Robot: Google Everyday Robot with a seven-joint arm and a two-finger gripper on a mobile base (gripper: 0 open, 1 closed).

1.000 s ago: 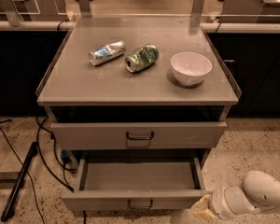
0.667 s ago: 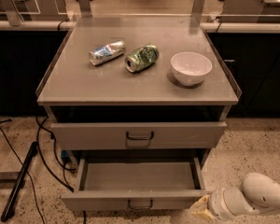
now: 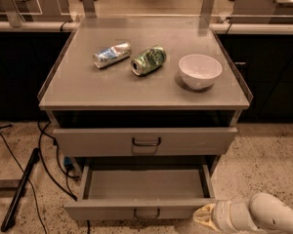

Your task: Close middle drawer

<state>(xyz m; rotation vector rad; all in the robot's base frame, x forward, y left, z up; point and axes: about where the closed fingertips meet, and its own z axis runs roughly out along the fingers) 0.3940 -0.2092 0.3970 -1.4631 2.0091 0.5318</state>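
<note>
Closing: we judge the push not yet made. The drawer (image 3: 145, 185) stands pulled far out below the table's (image 3: 88, 94) front edge, and it is empty.
Hand: the hand (image 3: 203, 214) is low, below the table's front right corner, just beside the right end of the drawer's panel (image 3: 102, 211). It is shut, but we cannot tell whether it touches the panel.
Handle: the handle (image 3: 146, 212) sits mid-panel, to the left of the hand.
Push: we would press flat on the panel, nearer its middle than its end, and drive straight toward the table's back edge. A shove at the right end may skew the drawer.
Clearance: the top drawer (image 3: 145, 141) juts out a little above, so we would keep the arm (image 3: 271, 217) under it.
Finish: we would slow near the end. A silver can (image 3: 112, 55) and a green can (image 3: 148, 60) lie on their sides mid-table, with a bowl (image 3: 200, 71) toward the right edge, and a slam might roll the cans.
</note>
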